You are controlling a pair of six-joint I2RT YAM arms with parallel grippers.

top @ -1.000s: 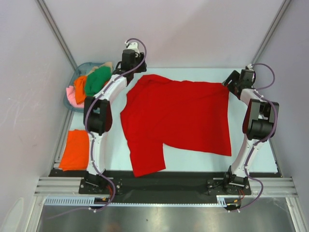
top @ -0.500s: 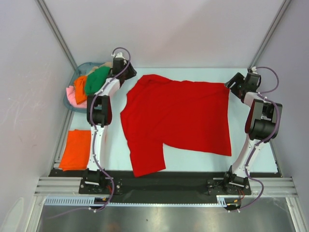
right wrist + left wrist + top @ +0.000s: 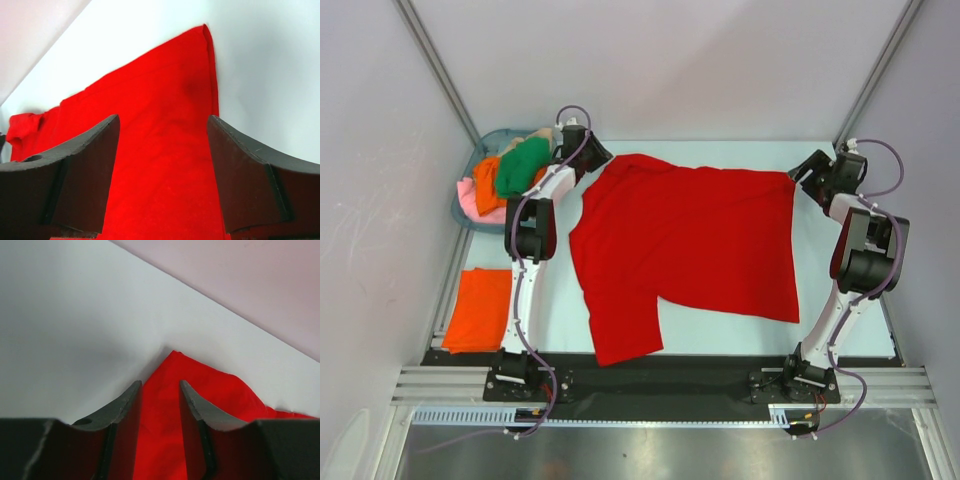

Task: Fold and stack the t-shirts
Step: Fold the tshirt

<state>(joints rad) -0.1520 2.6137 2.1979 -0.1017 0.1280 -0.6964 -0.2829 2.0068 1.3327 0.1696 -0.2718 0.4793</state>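
Observation:
A bright red t-shirt [image 3: 690, 245] lies spread flat on the white table, one sleeve towards the near edge. My left gripper [image 3: 597, 158] sits low at the shirt's far left corner. In the left wrist view it [image 3: 160, 385] is open, with the red cloth [image 3: 165, 405] lying between the fingers. My right gripper [image 3: 804, 174] is at the far right corner. In the right wrist view it [image 3: 163, 120] is wide open over the red cloth [image 3: 160, 150]. A folded orange t-shirt [image 3: 478, 308] lies at the near left.
A blue-grey basket [image 3: 498, 134] at the far left holds crumpled green [image 3: 523, 165], orange [image 3: 487, 182], pink [image 3: 470, 198] and beige [image 3: 542, 135] shirts. Grey walls close in the table on the left, back and right. A black strip runs along the near edge.
My left gripper has turned and dropped down to the shirt's far left corner. My right gripper has backed slightly right. The red shirt has not moved.

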